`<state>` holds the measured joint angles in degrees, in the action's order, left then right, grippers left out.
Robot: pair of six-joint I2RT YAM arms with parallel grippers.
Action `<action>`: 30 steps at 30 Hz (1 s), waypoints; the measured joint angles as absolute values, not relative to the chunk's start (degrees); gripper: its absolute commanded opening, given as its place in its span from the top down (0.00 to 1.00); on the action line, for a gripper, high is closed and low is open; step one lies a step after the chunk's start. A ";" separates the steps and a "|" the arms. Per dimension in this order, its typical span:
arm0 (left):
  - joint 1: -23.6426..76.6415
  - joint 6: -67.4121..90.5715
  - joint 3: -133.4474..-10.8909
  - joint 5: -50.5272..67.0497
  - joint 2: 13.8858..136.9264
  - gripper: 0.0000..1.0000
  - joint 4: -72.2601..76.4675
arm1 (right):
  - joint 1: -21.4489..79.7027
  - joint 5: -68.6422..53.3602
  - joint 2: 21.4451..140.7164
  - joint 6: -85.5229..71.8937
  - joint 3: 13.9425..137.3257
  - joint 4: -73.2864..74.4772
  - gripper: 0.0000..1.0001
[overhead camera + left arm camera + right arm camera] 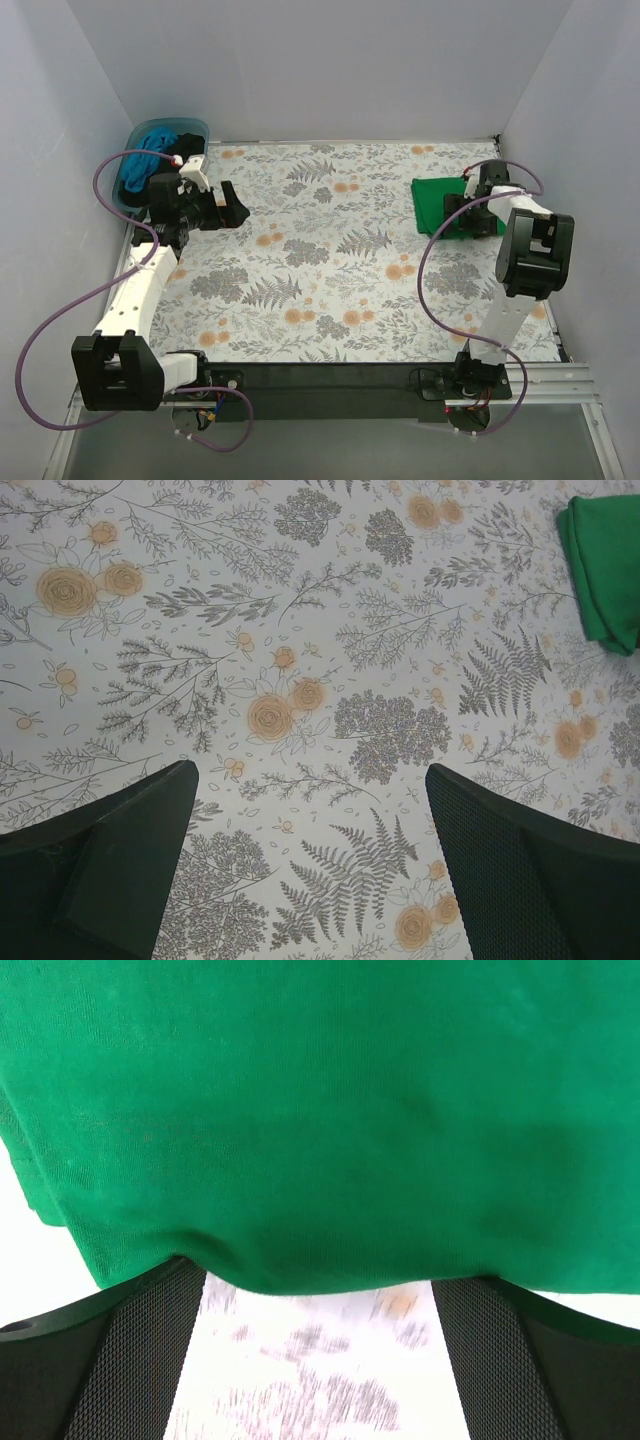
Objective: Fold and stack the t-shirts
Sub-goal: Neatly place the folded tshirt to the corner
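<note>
A bright green t-shirt [435, 195] lies folded on the floral tablecloth at the far right; it also shows in the left wrist view [605, 570] and fills the right wrist view [320, 1110]. My right gripper [455, 215] [318, 1275] is open, its jaws astride the shirt's near edge, with the fabric covering the tips. My left gripper [232, 207] [310, 770] is open and empty above bare tablecloth at the far left. A teal-blue t-shirt [148, 162] and dark fabric lie bunched in the tub.
A pale blue plastic tub [165, 124] stands at the far left corner, just behind my left wrist. The floral tablecloth [330, 260] covers the table. Grey walls close in the left, back and right. Purple cables loop beside both arms.
</note>
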<state>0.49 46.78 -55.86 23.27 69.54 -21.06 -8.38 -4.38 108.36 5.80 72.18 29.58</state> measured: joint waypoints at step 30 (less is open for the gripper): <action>0.49 44.82 -56.36 21.82 74.65 0.02 -22.52 | -8.38 -5.02 131.26 3.27 103.37 21.89 0.02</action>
<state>0.49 44.82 -56.36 21.82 74.65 -22.52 -8.38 -5.02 131.26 3.27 103.37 21.89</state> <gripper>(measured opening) 0.982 0.983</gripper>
